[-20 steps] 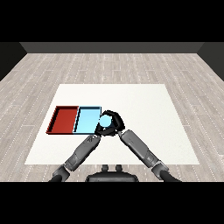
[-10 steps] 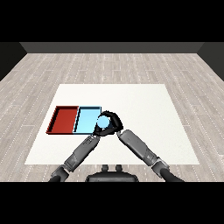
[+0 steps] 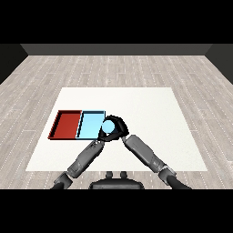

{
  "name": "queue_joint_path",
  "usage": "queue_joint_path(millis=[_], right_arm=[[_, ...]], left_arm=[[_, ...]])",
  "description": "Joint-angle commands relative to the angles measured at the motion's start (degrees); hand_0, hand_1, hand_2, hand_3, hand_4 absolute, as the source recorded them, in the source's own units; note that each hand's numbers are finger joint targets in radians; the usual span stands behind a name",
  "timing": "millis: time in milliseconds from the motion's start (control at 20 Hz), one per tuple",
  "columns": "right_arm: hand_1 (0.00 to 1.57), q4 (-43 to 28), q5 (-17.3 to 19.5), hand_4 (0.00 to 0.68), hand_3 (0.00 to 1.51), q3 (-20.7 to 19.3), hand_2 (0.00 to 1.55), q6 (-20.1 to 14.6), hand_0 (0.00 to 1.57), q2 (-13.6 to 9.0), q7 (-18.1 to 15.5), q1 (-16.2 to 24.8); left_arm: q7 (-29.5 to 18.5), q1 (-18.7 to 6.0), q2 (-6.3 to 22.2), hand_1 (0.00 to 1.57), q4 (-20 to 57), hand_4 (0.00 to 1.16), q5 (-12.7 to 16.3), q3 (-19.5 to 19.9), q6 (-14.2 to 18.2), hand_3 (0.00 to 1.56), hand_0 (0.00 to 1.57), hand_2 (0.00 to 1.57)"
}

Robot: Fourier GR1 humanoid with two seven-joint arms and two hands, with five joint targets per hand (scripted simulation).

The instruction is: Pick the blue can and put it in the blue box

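The blue can [image 3: 108,127] is held in my right hand [image 3: 119,128], whose fingers curl round it. It hangs at the right edge of the light blue tray [image 3: 89,124], just above the tray's near right corner. My left hand [image 3: 100,138] sits right below the can, close against the right hand; its fingers are mostly hidden there. The red tray [image 3: 66,124] lies to the left of the blue one, touching it.
Both trays sit on the left half of the white table [image 3: 150,109]. My two forearms cross the near part of the table and meet at the can.
The right hand has kept the can in about the same place, at the blue tray's right edge. The left hand has stayed close under it.
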Motion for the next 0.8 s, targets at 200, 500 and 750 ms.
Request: queue_joint_path(millis=[200,500,750], right_arm=[[1.25,-5.9,-5.8,0.275,1.22,1.1,1.30,0.9,1.25,1.4,2.6,3.1],[0.00,-3.3,-1.7,0.000,0.00,-2.5,0.00,1.8,0.00,1.4,3.4,3.2],[0.00,-2.3,-1.9,0.000,0.00,-4.3,0.00,2.3,0.00,1.4,2.7,1.0]], left_arm=[[1.3,0.4,-1.5,1.57,0.5,0.66,2.5,2.8,-2.0,1.47,1.57,1.54],[-0.7,-1.0,-1.8,1.57,3.0,1.10,4.2,2.0,-3.2,1.45,1.57,1.52],[1.3,-2.1,-1.8,1.57,1.8,1.14,5.2,-0.9,-0.3,1.48,1.57,1.55]])
